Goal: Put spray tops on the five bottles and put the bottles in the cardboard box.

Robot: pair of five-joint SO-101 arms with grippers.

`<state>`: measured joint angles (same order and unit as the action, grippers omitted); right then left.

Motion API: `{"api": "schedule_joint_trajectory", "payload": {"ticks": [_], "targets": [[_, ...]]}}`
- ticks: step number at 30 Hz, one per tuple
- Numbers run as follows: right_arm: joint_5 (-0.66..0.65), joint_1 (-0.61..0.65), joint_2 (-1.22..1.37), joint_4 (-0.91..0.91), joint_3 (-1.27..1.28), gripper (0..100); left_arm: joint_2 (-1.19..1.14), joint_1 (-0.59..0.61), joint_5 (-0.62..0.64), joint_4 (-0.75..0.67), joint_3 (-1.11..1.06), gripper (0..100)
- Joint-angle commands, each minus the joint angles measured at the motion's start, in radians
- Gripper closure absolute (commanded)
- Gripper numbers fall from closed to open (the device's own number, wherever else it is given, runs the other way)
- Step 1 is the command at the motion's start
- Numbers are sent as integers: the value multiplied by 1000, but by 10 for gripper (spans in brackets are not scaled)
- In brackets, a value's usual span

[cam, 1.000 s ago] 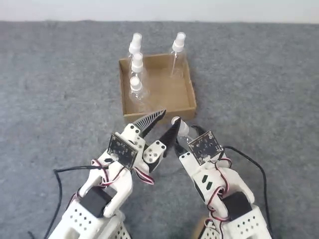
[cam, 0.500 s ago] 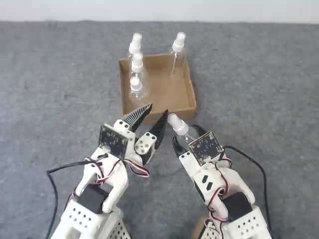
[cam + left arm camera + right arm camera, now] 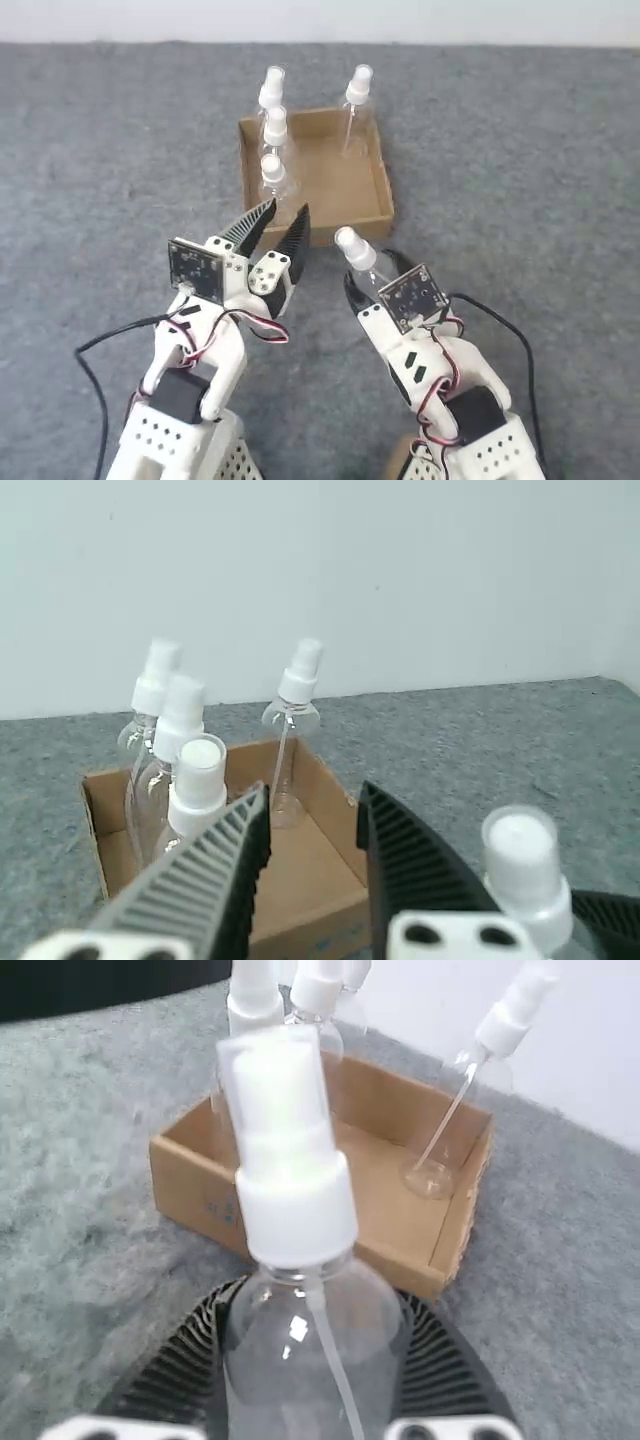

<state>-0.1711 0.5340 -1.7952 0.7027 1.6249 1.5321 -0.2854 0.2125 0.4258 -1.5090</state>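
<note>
R arm nearest. R pincer (image 3: 372,278) is clamped on the body of a clear spray bottle (image 3: 364,268), one finger on each side. The bottle is tilted, neck pointing toward the box. A white spray top (image 3: 349,243) is on its neck, and the dip tube shows inside the body in the R wrist view. The bottle is off the tabletop (image 3: 520,180), which is a grey, carpet-like surface. It's held just short of the box's near wall, not inside the box.

L arm is beside it. L pincer (image 3: 288,207) is partly open w/ nothing between the fingers. The ribbed black fingers (image 3: 215,870) point toward the box. In the high view the tips overlap the box's near-L corner. Can't tell if they're over it or just short.

Cardboard box (image 3: 340,228) is next out. It's low and open-topped, sits flat on the tabletop, approx centred ahead of both arms.

4 clear bottles stand upright in it, all w/ white spray tops on. 3 are in a row along the L wall:
- near bottle (image 3: 273,180)
- mid bottle (image 3: 276,135)
- far bottle (image 3: 271,90), at the back-L corner

The 4th bottle (image 3: 356,100) stands alone at the back-R corner, well apart from the row. The box floor between them is bare cardboard.

A pale wall (image 3: 400,560) is behind the tabletop edge.
</note>
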Motion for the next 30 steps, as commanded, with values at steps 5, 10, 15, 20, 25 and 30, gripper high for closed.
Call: {"api": "schedule_joint_trajectory", "payload": {"ticks": [5, 10, 15, 20, 25, 30], "targets": [[-8, -2, -21, -90, -32, 948, 6, -51, 31, -29, 21, 863], [-6, 15, -21, -90, -32, 946, 3, -150, 23, -28, -5, 862], [-8, 102, -21, -82, -28, 949, 8, -235, -77, -20, -22, 862], [-14, 102, -21, -81, -28, 950, 9, -275, -135, -8, -31, 862], [-14, 102, -21, -82, -14, 950, 9, -275, -137, -8, -31, 862], [-14, 82, -21, -81, -8, 950, 11, -252, -138, -12, -28, 866]]}}
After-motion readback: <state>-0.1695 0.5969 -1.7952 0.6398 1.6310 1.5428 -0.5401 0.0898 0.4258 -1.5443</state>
